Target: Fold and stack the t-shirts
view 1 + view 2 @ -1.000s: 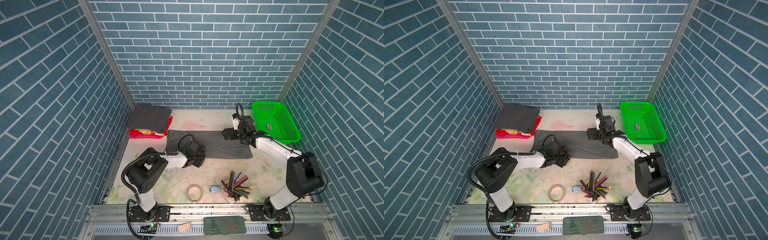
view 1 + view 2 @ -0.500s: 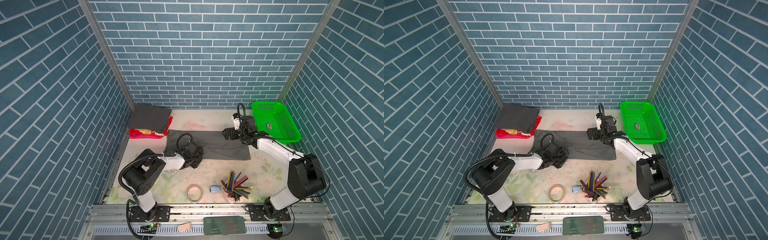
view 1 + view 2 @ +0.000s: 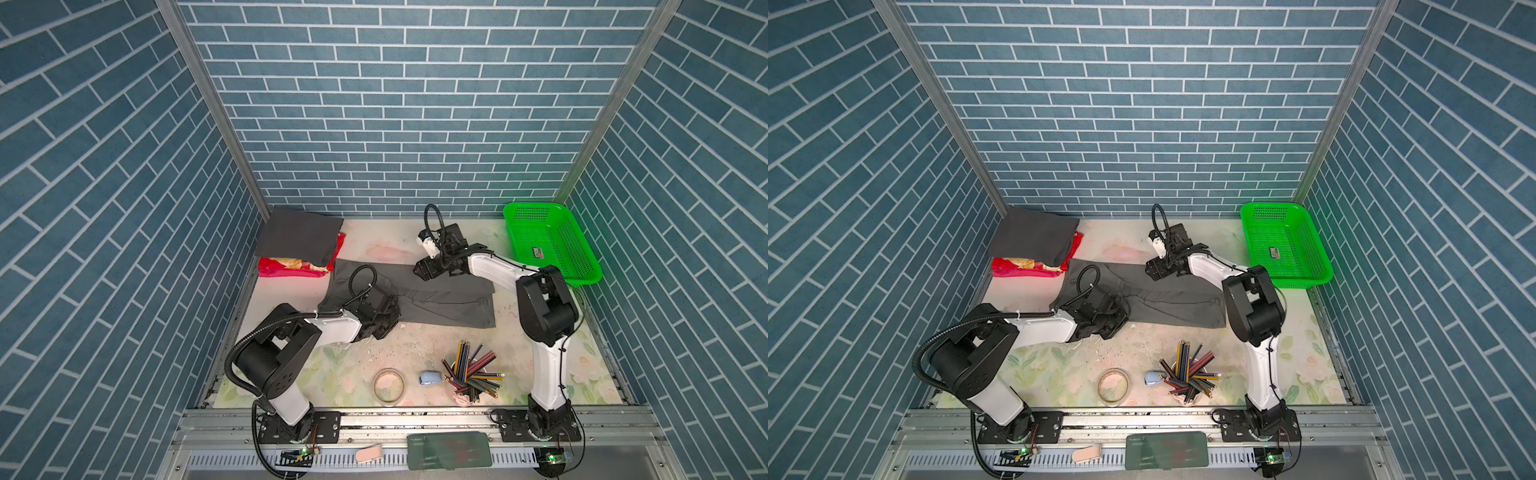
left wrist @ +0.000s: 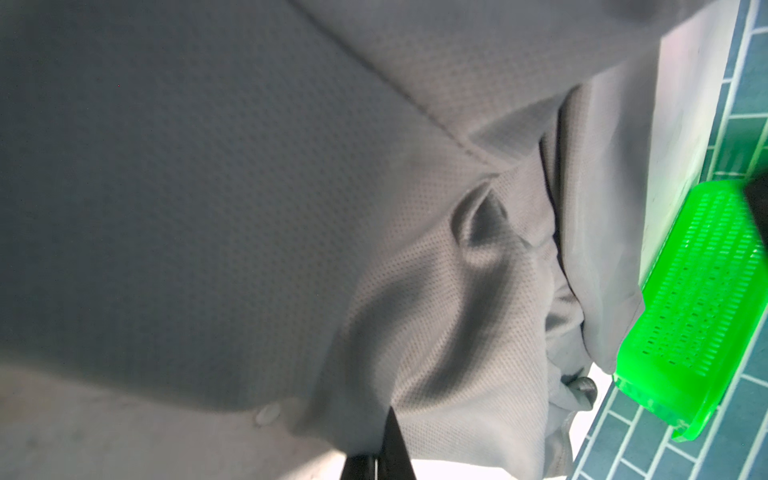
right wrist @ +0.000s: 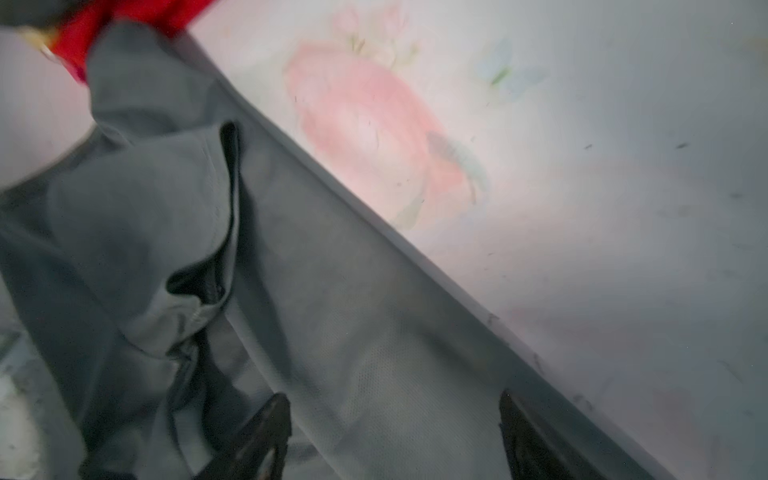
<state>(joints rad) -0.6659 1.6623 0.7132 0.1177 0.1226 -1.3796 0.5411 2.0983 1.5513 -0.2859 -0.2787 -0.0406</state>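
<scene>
Two t-shirts: the charcoal t-shirt [image 3: 299, 237] lies folded at the back left, on top of a red packet [image 3: 291, 269]. The mid-grey t-shirt [image 3: 449, 301] lies as a long band across the middle of the table.
Left gripper [image 4: 380, 455]: jaws pressed together on the band's near edge, with creases running toward the tips.
Step in hand: probably securing both long edges for the next fold.
Right gripper [image 5: 390, 419]: jaws spread over the far edge, both fingers still above the cloth, nothing pinched yet.
Doing it well: close the right jaws on every layer of that hem before either arm lifts. Then raise both level, keeping the cloth taut between them.
Green basket [image 3: 552, 206]: stands at the far right, so keep the swing short of it.
</scene>
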